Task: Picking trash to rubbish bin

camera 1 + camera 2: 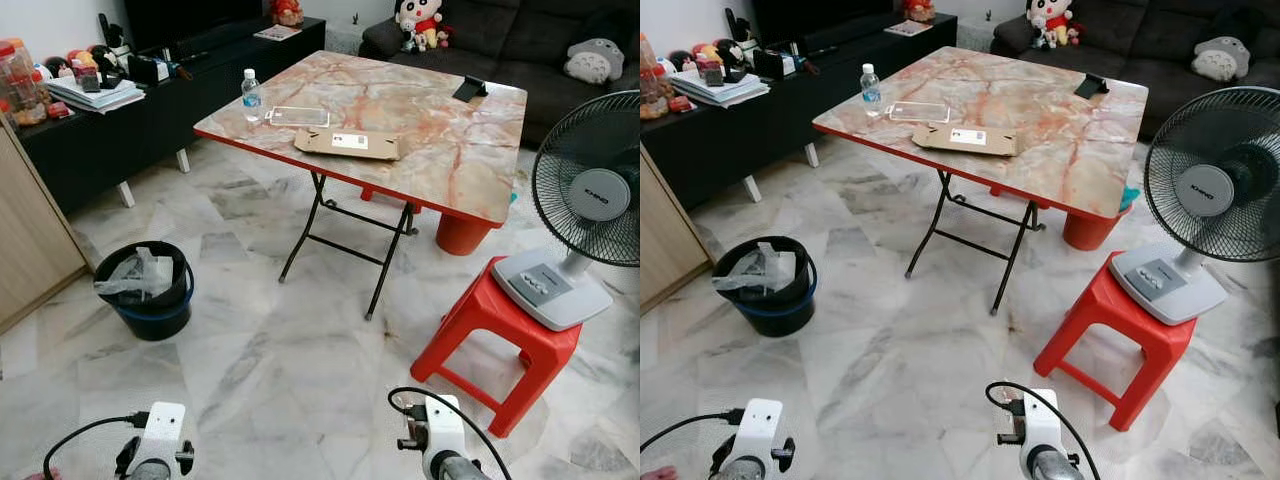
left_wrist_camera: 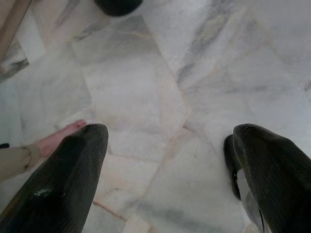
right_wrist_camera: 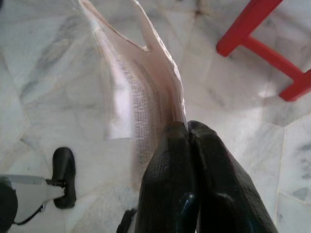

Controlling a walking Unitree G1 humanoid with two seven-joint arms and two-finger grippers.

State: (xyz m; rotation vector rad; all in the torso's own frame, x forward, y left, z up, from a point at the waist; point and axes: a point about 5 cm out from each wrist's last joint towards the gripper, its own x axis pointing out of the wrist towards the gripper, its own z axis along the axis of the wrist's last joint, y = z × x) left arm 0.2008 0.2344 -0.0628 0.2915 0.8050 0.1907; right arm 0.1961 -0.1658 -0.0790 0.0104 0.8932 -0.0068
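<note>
My right gripper point(image 3: 187, 127) is shut on a thin printed sheet of paper point(image 3: 136, 82), which hangs out past the fingertips above the marble floor. My left gripper point(image 2: 165, 136) is open with only floor between its fingers point(image 2: 73, 170). Both arms are held low in front of me. The rubbish bin point(image 1: 150, 290) is black, has a blue handle and holds a crumpled plastic bag; it stands on the floor ahead to my left. On the folding table point(image 1: 470, 170) lie a flat cardboard piece point(image 1: 348, 144), a clear plastic tray point(image 1: 298, 116) and a water bottle point(image 1: 251, 95).
A red stool point(image 1: 500, 320) carrying a fan point(image 1: 585, 195) stands ahead on my right. A red bucket point(image 1: 462, 235) sits under the table. A black TV bench point(image 1: 120, 120) runs along the left. A person's bare foot point(image 2: 60, 138) is near my left gripper.
</note>
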